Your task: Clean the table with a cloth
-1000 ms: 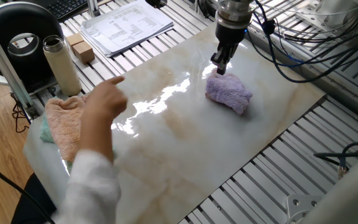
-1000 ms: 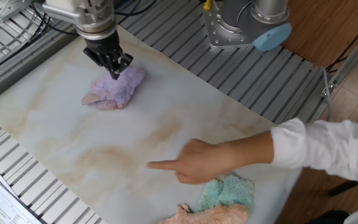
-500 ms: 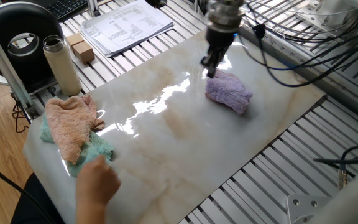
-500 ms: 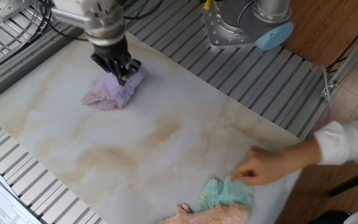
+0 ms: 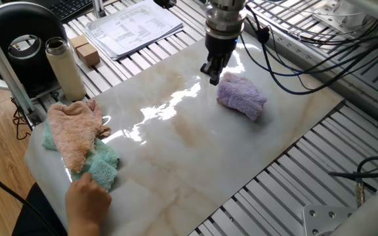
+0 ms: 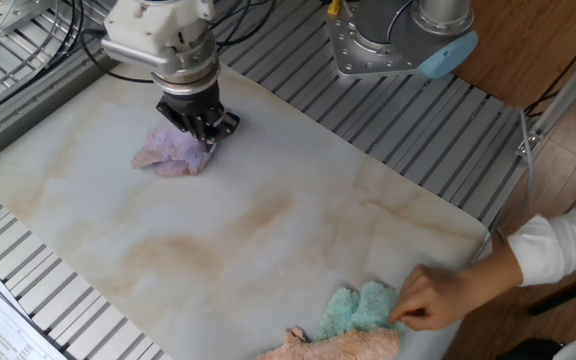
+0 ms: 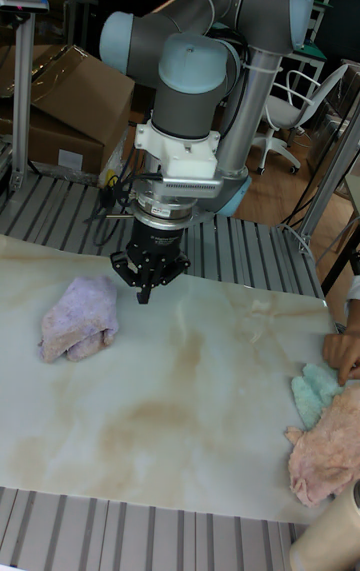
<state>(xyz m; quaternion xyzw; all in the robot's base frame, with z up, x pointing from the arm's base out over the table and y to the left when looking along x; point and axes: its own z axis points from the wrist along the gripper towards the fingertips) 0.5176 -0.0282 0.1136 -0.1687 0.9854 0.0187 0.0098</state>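
The lavender cloth [image 5: 241,97] [image 6: 173,152] [image 7: 80,318] lies bunched on the cream marble table [image 5: 195,151] [image 6: 218,230] [image 7: 180,391], toward its far end. My gripper [image 5: 212,71] [image 6: 211,135] [image 7: 147,289] hangs well above the slab, beside the cloth on the side facing the other cloths. Its fingers are drawn together and hold nothing; a small gap separates them from the cloth in the tall view.
A peach cloth [image 5: 74,131] [image 7: 325,451] lies over a teal cloth [image 5: 100,164] [image 6: 363,308] at the opposite corner, where a person's hand [image 5: 87,200] [image 6: 448,295] touches the teal one. A bottle [image 5: 64,65], papers [image 5: 133,25] and the robot base [image 6: 398,40] flank the slab.
My gripper has moved from above the lavender cloth to its side, toward the slab's middle. The person's hand has withdrawn from pointing at the table to the teal cloth.
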